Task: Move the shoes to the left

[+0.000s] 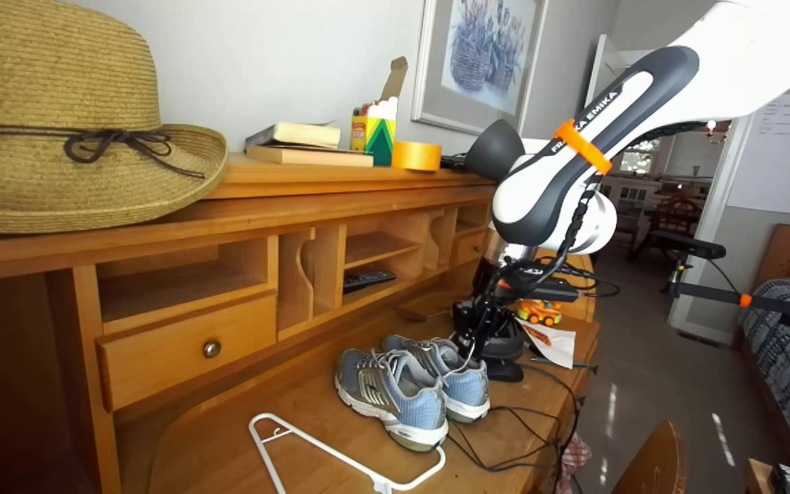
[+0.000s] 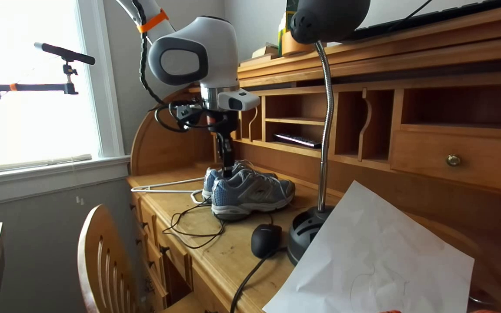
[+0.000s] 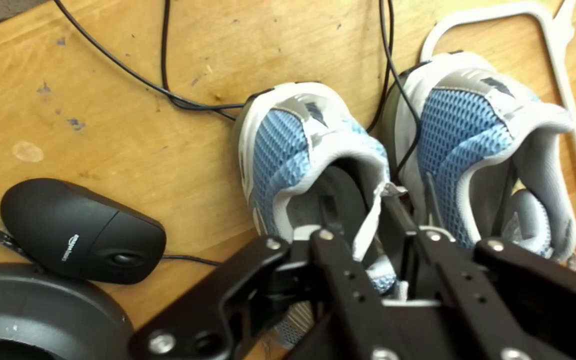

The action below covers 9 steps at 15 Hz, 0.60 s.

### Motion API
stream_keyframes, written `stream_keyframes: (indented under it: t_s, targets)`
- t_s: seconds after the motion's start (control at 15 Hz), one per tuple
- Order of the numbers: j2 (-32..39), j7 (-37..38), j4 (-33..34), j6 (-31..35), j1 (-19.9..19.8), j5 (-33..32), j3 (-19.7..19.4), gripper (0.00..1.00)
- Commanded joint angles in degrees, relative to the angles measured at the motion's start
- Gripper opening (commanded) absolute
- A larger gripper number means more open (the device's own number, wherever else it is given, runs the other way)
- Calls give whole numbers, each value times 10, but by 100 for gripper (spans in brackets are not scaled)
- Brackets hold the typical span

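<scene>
A pair of grey sneakers with light-blue mesh heels and pale soles stands upright on the desk. The mouse-side shoe shows in both exterior views [image 1: 467, 384] [image 2: 250, 195] and the wrist view [image 3: 280, 145]. The hanger-side shoe [image 1: 374, 387] stands beside it, also in the wrist view [image 3: 460, 120]. My gripper [image 3: 358, 205] points down at the mouse-side shoe, fingers parted. One fingertip is inside its opening, the other between the shoes, with the shoe's side and a white lace between them. In an exterior view the gripper [image 2: 228, 169] is partly hidden by that shoe.
A black mouse [image 3: 83, 230] and a lamp base [image 3: 43, 310] stand beside the shoes. A white hanger [image 1: 340, 453] lies by the hanger-side shoe. Thin black cables [image 2: 194, 234] run around the shoes. Desk cubbyholes [image 1: 381, 247] rise behind. A straw hat [image 1: 59, 116] sits above.
</scene>
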Motion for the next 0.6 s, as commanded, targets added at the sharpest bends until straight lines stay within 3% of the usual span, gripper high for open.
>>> stream_keyframes:
  t_s: [0.0, 0.4, 0.53]
  targets:
    - [8, 34, -7, 21, 12, -35, -5, 27]
    - [26, 55, -6, 52, 21, -58, -5, 17]
    - [32, 59, -6, 59, 22, -63, -5, 19]
